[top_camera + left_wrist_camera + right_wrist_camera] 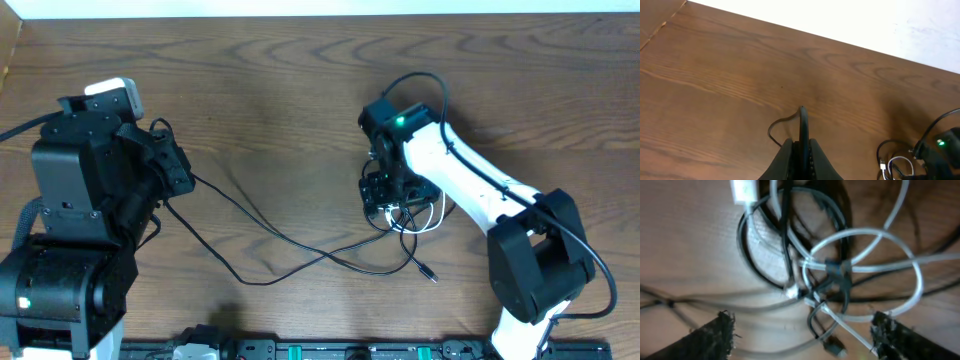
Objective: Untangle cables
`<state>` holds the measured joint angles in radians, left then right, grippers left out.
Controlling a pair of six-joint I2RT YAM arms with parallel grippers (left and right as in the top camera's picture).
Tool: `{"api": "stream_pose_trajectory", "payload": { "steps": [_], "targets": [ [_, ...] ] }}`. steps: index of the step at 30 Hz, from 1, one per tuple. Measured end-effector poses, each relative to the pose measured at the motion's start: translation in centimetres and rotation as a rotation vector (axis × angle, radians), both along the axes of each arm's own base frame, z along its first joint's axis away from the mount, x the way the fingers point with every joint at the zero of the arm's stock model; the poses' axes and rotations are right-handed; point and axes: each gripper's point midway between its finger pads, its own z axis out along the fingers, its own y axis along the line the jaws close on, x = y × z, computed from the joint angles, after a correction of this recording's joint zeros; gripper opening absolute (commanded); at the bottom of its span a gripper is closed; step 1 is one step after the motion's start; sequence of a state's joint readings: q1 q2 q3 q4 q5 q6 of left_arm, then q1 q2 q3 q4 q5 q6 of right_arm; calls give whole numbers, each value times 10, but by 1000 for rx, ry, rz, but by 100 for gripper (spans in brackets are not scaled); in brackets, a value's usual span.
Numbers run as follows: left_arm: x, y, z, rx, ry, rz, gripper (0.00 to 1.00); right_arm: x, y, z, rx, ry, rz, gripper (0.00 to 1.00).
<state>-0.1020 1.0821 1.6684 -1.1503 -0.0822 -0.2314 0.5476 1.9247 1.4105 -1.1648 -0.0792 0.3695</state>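
Right claw [800, 335] straddles blurred cables [840, 270], loops cropped at edges.

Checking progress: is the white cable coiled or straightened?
Coiled: the white cable loops over itself, interlaced with black cables.

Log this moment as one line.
left gripper: shut on black cable | right gripper: open above tangle | white cable: looped in tangle

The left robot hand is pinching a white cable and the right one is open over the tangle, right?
No: the left gripper pinches a thin black cable, not white, as the left wrist view shows. The right gripper is open over the tangle of black and white cables.
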Motion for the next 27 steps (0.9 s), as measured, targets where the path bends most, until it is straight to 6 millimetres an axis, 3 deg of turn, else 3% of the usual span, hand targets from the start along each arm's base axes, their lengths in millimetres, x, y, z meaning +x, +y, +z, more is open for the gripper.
{"api": "stream_pose_trajectory", "payload": {
  "steps": [7, 12, 16, 21, 25, 27],
  "targets": [
    [-2, 1, -3, 3, 15, 2, 8, -6, -5, -35, -4, -21, -44, 88],
    [-2, 1, -3, 3, 14, 2, 8, -10, -9, -50, -14, -35, -30, 75],
    [-3, 1, -3, 3, 17, 2, 8, -2, -12, -53, -38, -87, -51, 64],
    [-3, 1, -4, 3, 20, 2, 8, 9, -15, -51, -67, -147, -75, 62],
    [-3, 1, -4, 3, 21, 2, 8, 12, -33, -46, -156, -151, -112, 47],
    [-3, 1, -4, 4, 22, 3, 8, 17, -50, -36, -224, -147, -146, 33]
  ]
}}
